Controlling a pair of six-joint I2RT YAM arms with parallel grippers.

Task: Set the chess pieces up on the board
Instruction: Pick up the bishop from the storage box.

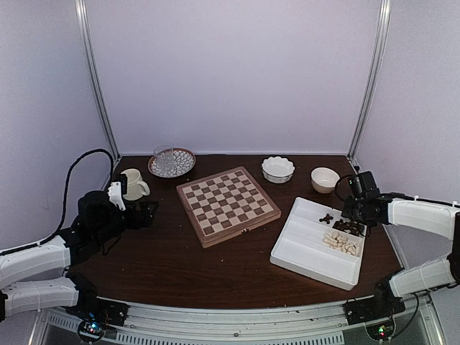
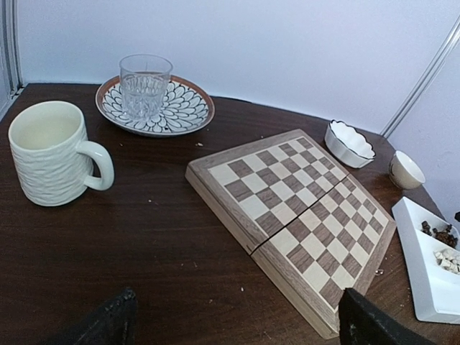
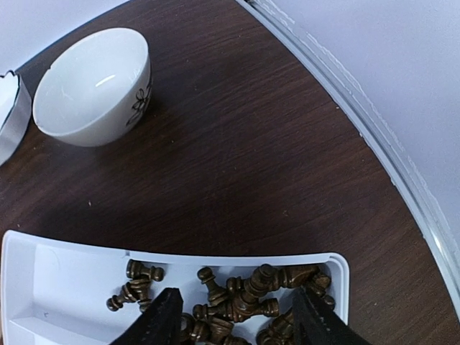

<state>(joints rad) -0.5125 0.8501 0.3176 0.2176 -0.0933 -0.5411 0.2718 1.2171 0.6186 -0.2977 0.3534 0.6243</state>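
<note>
The checkered wooden board [image 1: 227, 204] lies bare in the middle of the table; it also shows in the left wrist view [image 2: 302, 219]. Dark chess pieces [image 1: 349, 226] and pale chess pieces [image 1: 342, 241] lie heaped in the white divided tray [image 1: 309, 248]. My right gripper [image 3: 237, 323] is open, its fingers straddling the dark pieces [image 3: 248, 298] at the tray's far corner, holding nothing. My left gripper [image 2: 237, 327] is open and empty, well above the table left of the board's near edge.
A cream mug [image 1: 134, 184] stands right beside my left gripper. A glass [image 1: 164, 159] stands on a patterned plate [image 1: 181, 167] at the back left. A scalloped white bowl [image 1: 277, 169] and a small white bowl [image 1: 325, 179] stand behind the tray.
</note>
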